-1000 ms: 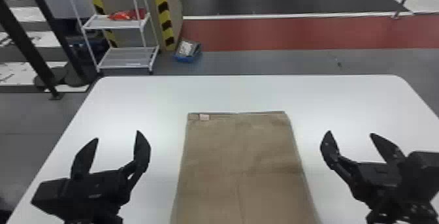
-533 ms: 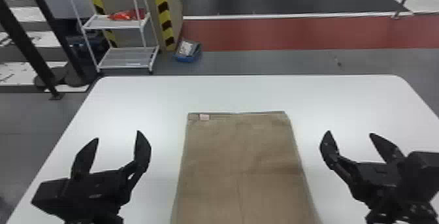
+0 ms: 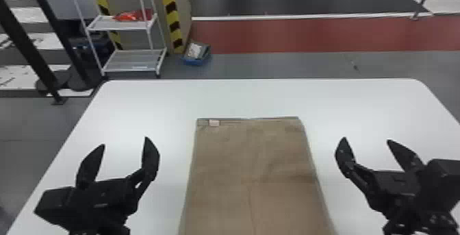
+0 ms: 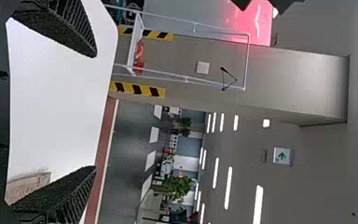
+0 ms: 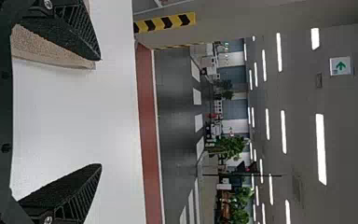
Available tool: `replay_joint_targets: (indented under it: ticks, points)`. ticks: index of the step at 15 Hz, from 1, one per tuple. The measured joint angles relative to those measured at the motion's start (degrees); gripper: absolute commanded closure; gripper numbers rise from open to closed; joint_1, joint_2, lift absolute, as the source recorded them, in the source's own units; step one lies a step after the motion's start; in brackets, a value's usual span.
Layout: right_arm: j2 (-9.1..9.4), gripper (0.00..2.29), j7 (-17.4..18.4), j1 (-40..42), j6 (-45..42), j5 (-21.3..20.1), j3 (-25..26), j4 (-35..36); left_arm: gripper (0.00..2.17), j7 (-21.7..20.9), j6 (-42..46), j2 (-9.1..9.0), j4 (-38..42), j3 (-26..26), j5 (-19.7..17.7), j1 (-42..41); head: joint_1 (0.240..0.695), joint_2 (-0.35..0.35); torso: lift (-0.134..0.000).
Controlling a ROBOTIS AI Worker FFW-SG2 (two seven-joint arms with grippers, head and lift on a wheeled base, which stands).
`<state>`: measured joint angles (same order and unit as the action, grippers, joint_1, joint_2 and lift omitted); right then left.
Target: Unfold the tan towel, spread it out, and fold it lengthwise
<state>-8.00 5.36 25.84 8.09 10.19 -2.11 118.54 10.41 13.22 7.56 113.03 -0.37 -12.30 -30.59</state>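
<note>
Tan towel point(image 3: 250, 155) flat on white table point(image 3: 253, 97), long axis apparently near to far. Left gripper point(image 3: 124, 141) wide, empty, left of it; right gripper point(image 3: 367, 139) likewise, right of it, seemingly slightly nearer. Next grasp probably needs inward travel.

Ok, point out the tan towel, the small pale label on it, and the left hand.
Tan towel point(image 3: 226, 162): head view, left of its middle.
Small pale label point(image 3: 214, 123): head view, its centre.
Left hand point(image 3: 124, 141): head view, midway between its open fingertips.
</note>
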Motion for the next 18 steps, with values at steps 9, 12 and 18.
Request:
replay_joint_targets:
  ticks: [9, 12, 18]
  points:
    - [-0.14, 0.08, 0.0, -0.2, -0.2, -0.2, -0.1, -0.3, 0.0, 0.0, 0.0, 0.22, 0.3, -0.1, 0.0, -0.4, 0.695, 0.063, -0.123]
    - [-0.32, 0.08, -0.1, -0.4, -0.1, -0.4, 0.1, -0.3, 0.0, 0.0, 0.0, 0.51, 0.6, -0.1, 0.0, -0.6, 0.695, 0.061, -0.123]
    - [-0.96, 0.07, -0.3, -1.2, -0.1, -0.7, 0.3, -1.0, 0.0, 0.0, 0.0, 0.8, 1.2, -0.1, 0.0, -1.5, 0.695, 0.056, -0.123]
